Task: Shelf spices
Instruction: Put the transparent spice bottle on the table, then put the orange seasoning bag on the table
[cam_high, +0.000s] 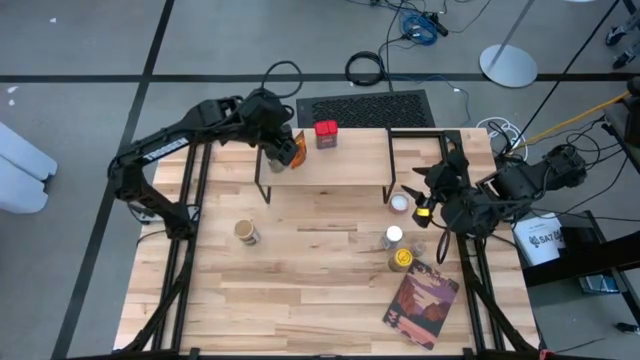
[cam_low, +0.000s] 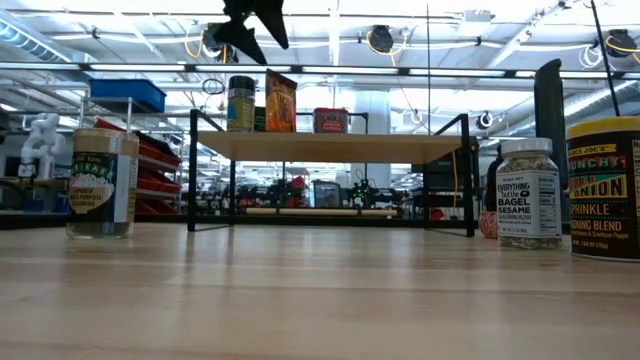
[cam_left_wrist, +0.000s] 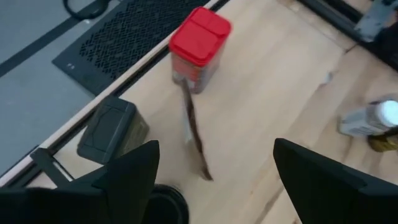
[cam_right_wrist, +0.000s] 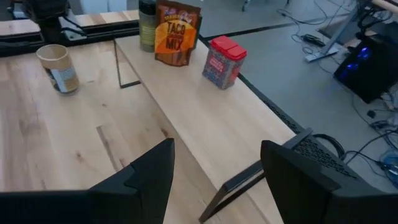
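The shelf stands at the table's far side. On its plank stand a dark-topped green jar, an orange taco-mix packet and a red-topped tin. My left gripper hangs open above the packet; its fingers stand close to the packet's top edge. My right gripper hovers open over the table's right part, beside a white-topped jar. On the table stand a tan-topped jar, another white-topped jar and a yellow-topped tin.
A reddish-purple picture book lies flat near the table's near right corner. The shelf's right half is bare plank. Bare tabletop runs through the middle between the tan-topped jar and the right-hand jars. Black frame rails run along both table sides.
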